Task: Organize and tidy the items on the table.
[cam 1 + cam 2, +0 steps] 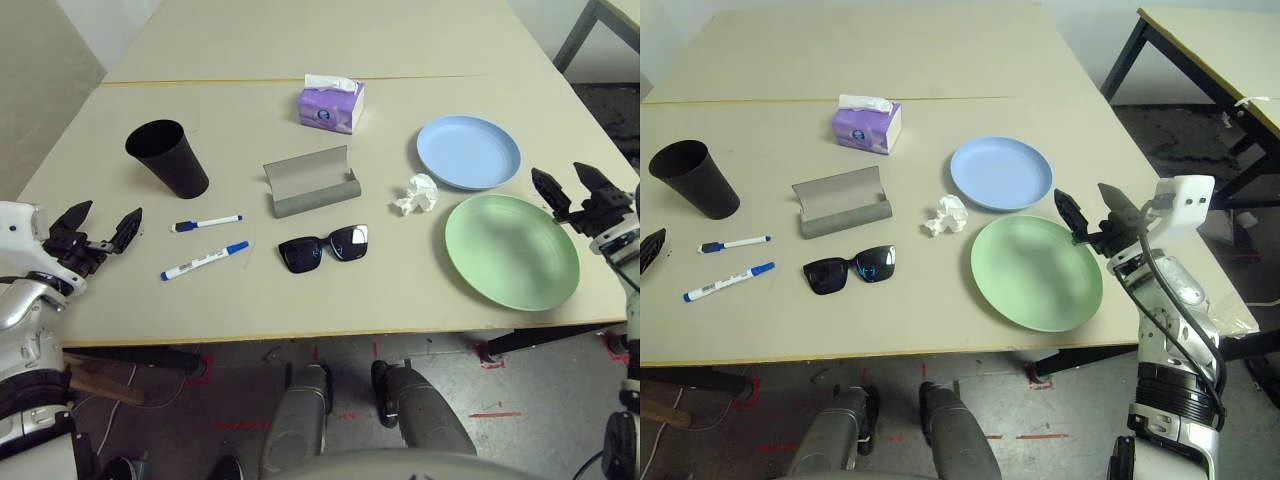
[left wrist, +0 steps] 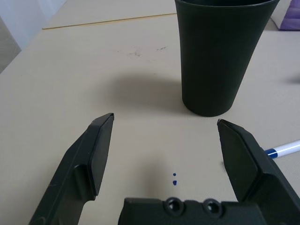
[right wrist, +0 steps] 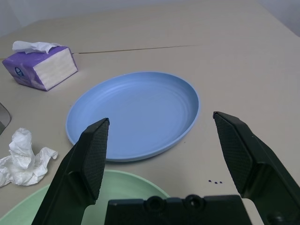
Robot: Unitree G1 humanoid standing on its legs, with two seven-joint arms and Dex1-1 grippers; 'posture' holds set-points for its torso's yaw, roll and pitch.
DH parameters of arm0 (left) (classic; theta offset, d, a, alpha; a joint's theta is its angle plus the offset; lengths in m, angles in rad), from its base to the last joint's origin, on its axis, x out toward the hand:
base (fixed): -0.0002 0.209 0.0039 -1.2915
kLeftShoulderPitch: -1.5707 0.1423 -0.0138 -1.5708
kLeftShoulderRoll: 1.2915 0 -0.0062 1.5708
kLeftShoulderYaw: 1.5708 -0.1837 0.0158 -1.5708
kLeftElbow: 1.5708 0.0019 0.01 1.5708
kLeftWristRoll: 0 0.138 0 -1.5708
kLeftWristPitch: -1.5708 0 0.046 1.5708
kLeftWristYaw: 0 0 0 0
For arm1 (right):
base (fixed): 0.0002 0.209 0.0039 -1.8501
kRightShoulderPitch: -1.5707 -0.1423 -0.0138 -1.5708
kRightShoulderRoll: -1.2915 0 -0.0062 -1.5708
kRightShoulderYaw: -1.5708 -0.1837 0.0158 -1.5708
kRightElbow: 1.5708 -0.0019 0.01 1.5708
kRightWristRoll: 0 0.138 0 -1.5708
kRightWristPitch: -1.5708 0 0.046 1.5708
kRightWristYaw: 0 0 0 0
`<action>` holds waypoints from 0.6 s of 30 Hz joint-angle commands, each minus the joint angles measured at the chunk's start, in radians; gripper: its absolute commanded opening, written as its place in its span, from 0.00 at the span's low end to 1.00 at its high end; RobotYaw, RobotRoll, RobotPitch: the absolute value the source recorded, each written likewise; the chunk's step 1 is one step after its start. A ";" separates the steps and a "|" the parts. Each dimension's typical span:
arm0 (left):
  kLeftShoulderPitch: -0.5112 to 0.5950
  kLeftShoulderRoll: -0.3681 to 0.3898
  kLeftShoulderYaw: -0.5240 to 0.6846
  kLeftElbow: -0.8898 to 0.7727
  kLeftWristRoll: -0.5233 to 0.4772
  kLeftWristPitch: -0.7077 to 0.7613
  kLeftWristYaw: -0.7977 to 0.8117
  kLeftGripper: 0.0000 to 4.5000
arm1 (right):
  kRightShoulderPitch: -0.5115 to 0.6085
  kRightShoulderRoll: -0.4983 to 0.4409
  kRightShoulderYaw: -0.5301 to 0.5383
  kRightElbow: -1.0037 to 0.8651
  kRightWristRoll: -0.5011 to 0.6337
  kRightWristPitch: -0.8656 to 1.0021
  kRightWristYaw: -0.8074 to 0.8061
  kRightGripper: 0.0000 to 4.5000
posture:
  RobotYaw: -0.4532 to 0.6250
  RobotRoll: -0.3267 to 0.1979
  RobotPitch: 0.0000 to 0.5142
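Two black-fingered grippers stood empty with their jaws spread wide: the left gripper (image 2: 165, 118) near the tapered black cup (image 1: 168, 158), the right gripper (image 1: 1082, 191) by the outer side of the plates. Each was probably spread so that it could take a rim or a wall without another adjustment.

All the items to tidy lay on the large flat beige table (image 1: 390, 300). The cup was upright, its mouth upward, ready to receive the two white markers with blue caps, the smaller marker (image 1: 206, 224) and the larger marker (image 1: 205, 261), which lay apart on the robot's side of it. The oblong grey glasses case (image 1: 313, 181) was open, its lid raised, and the black sunglasses (image 1: 324, 248) rested just in front, a position that suited putting them inside.

The round light-blue plate (image 3: 136, 115) sat flat beyond the round green plate (image 1: 512, 252); whether their rims touched could not be told. Being so near, they seemed meant for stacking, with the slightly larger-looking green one underneath. The crumpled white tissue (image 1: 417, 194) lay beside them, perhaps as rubbish, well apart from the purple tissue pack (image 1: 331, 107). Stacking the plates looked a sensible first step, though a rim could slip.
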 commanded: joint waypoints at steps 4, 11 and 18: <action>-0.044 -0.009 -0.028 0.015 0.021 0.010 0.007 1.00 | 0.030 0.001 -0.020 -0.027 0.018 0.014 -0.018 1.00 | 0.43 0.62 0.42; -0.050 -0.006 -0.031 0.014 0.023 0.010 0.000 1.00 | 0.029 -0.011 -0.026 0.001 0.019 -0.001 -0.012 1.00 | 0.43 0.62 0.41; -0.036 -0.015 -0.028 0.003 0.023 0.009 0.010 1.00 | 0.025 -0.014 -0.025 0.026 0.005 -0.015 -0.011 1.00 | 0.43 0.62 0.41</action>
